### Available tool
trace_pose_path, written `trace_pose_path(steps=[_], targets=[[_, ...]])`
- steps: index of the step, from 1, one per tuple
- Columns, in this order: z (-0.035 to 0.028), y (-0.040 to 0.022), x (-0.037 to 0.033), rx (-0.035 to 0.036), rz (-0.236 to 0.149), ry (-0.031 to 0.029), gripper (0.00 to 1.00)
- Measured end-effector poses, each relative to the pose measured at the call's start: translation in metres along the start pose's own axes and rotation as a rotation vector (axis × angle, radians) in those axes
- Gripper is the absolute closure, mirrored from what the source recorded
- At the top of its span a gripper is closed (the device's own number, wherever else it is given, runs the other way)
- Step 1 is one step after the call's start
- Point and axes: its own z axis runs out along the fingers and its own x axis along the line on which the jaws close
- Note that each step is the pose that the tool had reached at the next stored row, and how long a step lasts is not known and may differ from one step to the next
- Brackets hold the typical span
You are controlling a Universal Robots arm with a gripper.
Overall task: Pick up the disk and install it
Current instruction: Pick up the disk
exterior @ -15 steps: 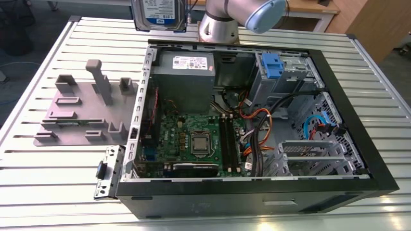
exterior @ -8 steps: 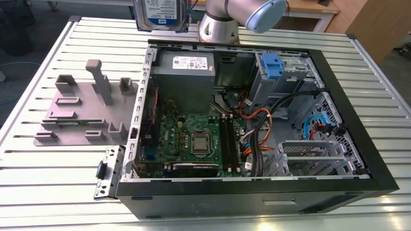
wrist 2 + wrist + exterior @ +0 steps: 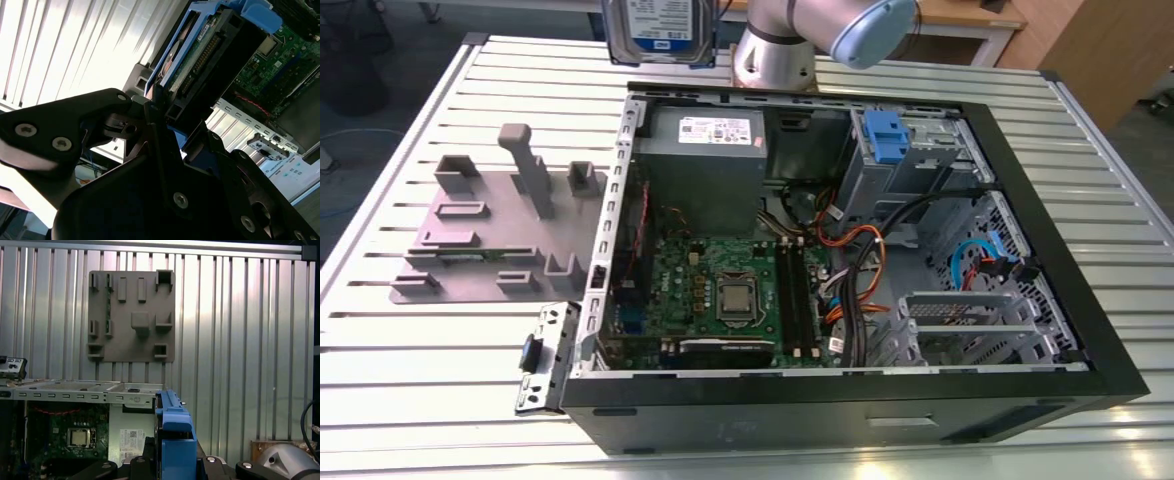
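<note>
- The table (image 3: 427, 400) is pale ribbed metal, its slats running under everything. Past the computer case's far side there is wooden furniture (image 3: 1107, 50), with dark floor off the table's edge.
- The computer case (image 3: 854, 405) lies on its side on the table, black-walled, with the open side facing up.
- Inside the case there is a green motherboard (image 3: 720, 290) on the floor of the box. A grey power supply (image 3: 700, 150) sits against the far wall. A bundle of orange and black cables (image 3: 854, 265) runs between the board and the drive cages.
- A blue bracket (image 3: 886, 135) stands in the case's far corner bay, beside the power supply.
- A grey stand (image 3: 494, 240) with upright posts sits flat on the table just beside the case, on the exterior view's left of it. The first wrist view looks down on it (image 3: 132, 315) beyond the case wall.
- A small metal bracket (image 3: 540, 360) lies just beside the case's near corner, on the same side as the stand.
- The disk (image 3: 662, 28) is up in the air beyond the case's far wall, next to the arm (image 3: 774, 50), with its white-and-blue label facing the exterior camera. Its blue frame shows in both wrist views (image 3: 200, 50) (image 3: 175, 432).
- The gripper (image 3: 167, 107) has its black fingers (image 3: 156, 115) clamped on the disk's blue frame, holding it clear of the case and the table.
</note>
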Motion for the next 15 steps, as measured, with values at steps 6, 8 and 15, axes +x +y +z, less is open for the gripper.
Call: trace_pose_path(steps=[6,8,15], targets=[[0.0000,-0.0031,0.0000,0.0001,0.000,-0.0001,0.64],[0.0000,-0.0042,0.0001,0.0000,0.000,0.0000,0.64],[0.0000,-0.0081,0.0001,0.0000,0.000,0.0000,0.64]])
